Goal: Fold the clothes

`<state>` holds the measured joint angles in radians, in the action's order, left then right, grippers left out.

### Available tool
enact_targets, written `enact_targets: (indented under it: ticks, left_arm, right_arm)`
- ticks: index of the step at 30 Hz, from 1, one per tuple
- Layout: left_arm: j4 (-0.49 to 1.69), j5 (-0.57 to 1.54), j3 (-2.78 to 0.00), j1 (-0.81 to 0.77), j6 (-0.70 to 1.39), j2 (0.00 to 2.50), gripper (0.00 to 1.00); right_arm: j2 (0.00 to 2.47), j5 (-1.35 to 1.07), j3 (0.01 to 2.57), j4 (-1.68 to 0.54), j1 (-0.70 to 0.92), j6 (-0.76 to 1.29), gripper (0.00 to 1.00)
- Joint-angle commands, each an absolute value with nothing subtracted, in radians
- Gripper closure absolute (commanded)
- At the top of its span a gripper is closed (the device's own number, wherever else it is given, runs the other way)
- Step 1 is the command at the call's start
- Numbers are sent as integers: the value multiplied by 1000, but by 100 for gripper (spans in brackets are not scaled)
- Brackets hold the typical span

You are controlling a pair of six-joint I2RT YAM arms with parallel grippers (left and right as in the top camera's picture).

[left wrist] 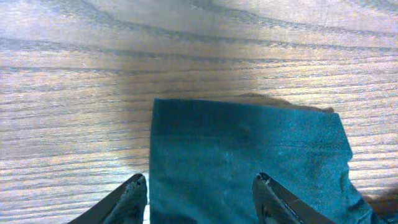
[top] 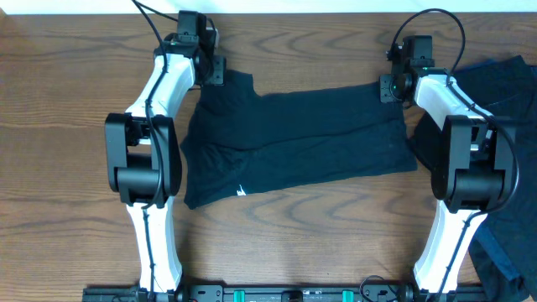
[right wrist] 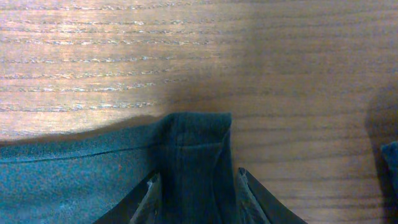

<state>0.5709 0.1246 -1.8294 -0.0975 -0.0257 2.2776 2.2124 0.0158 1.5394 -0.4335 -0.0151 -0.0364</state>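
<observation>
The left gripper [left wrist: 202, 193] stands spread, its fingers [left wrist: 127, 202] on either side of a flat, squared corner of the dark navy T-shirt [top: 294, 143]. The right gripper [right wrist: 199, 196] is parted too, with a narrow folded edge of the same shirt between its fingers [right wrist: 258, 205]. The T-shirt lies folded across the middle of the wooden table [top: 67, 101], between the two arms, its small white label [top: 242, 190] at the near edge. More dark clothes [top: 512, 80] lie heaped at the right
</observation>
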Motion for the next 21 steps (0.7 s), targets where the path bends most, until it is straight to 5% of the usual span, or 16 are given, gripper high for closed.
enact_targets:
  ticks: [1, 21]
  left_arm:
    - [575, 120, -1844, -80, -25, 2270, 42]
    - [582, 120, -1815, -63, -25, 2320, 37]
  right_arm:
    - [2280, 30, 1507, -471, -17, -42, 62]
    - [2280, 30, 1507, -471, -17, -41, 62]
